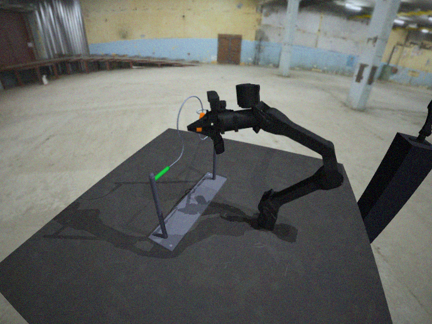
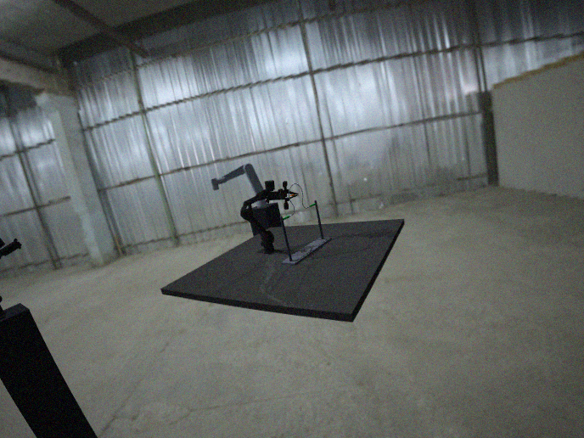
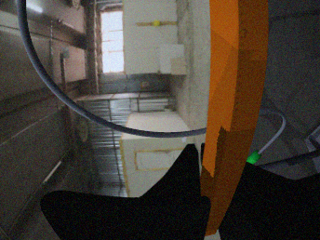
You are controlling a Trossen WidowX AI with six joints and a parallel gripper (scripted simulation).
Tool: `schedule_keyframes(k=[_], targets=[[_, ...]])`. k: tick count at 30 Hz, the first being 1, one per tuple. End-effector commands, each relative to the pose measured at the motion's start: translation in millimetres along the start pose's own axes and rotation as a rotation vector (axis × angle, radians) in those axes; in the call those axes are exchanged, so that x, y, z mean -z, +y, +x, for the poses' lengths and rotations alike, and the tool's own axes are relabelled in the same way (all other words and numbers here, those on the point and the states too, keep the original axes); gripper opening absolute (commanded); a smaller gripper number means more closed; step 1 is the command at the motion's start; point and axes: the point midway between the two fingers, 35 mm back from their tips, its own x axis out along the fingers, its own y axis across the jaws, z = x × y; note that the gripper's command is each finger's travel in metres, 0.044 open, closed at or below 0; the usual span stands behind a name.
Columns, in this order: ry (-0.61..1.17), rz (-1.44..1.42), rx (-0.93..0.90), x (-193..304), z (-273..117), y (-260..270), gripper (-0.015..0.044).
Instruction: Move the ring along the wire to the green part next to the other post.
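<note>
My gripper [image 1: 191, 127] [image 2: 296, 193] is shut on the orange handle [image 1: 202, 115] [image 3: 225, 84], which stands roughly upright in the top view. The small grey ring [image 1: 197, 112] is at the handle's top, around the descending side of the wire's high arch; clearance cannot be judged. The thin grey wire [image 1: 178, 118] [image 3: 116, 126] arches above the gripper and passes behind the handle in the wrist view. One green part [image 1: 162, 172] [image 2: 313, 204] joins a post [image 1: 158, 205] [image 2: 319, 221]. The other green part [image 2: 286, 217] [image 3: 253, 157] is hidden behind the gripper in the top view.
The other post [image 1: 214, 164] [image 2: 286, 240] stands at the far end of the pale base plate [image 1: 184, 216] in the top view. The wire's lower stretch [image 1: 203, 139] runs close below the gripper. A dark pedestal [image 1: 394, 181] stands beyond the dark table top [image 1: 244, 279].
</note>
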Motion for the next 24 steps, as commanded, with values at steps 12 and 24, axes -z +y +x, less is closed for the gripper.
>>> schedule_keyframes(k=[12, 24], targets=[[-0.023, -0.158, 0.119, -2.3, 2.4, -6.7, -0.0150], [-0.040, -0.289, 0.214, -3.6, 2.1, -12.5, -0.0150]])
